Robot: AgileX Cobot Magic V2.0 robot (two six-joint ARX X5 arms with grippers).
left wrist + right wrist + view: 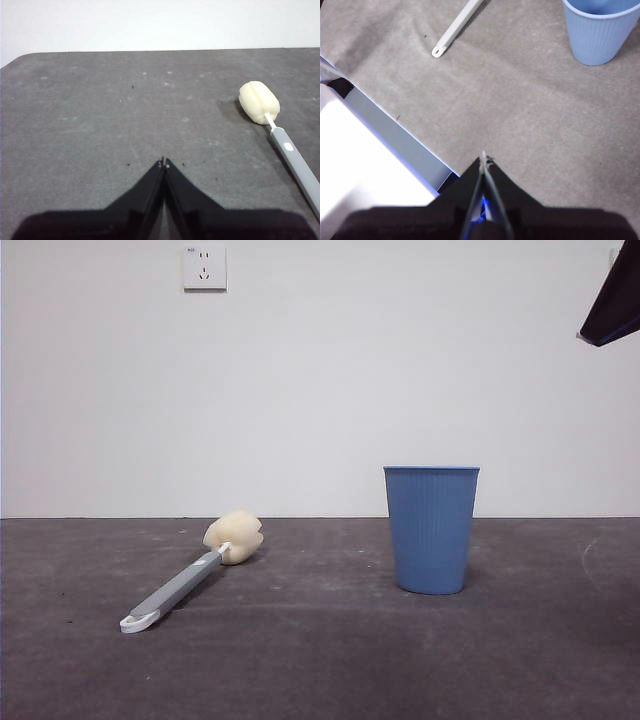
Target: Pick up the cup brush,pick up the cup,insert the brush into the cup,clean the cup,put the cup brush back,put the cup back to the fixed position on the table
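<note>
The cup brush lies flat on the table at the left, its cream sponge head toward the wall and its white looped end toward the front. The blue ribbed cup stands upright to its right, apart from it. My left gripper is shut and empty above bare table, with the brush off to its side. My right gripper is shut and empty near the table's front edge; the cup and the brush handle lie ahead of it. A black arm tip shows at the top right corner.
A white wall with a power socket stands behind the table. A white and grey ledge runs along the table's front edge beside my right gripper.
</note>
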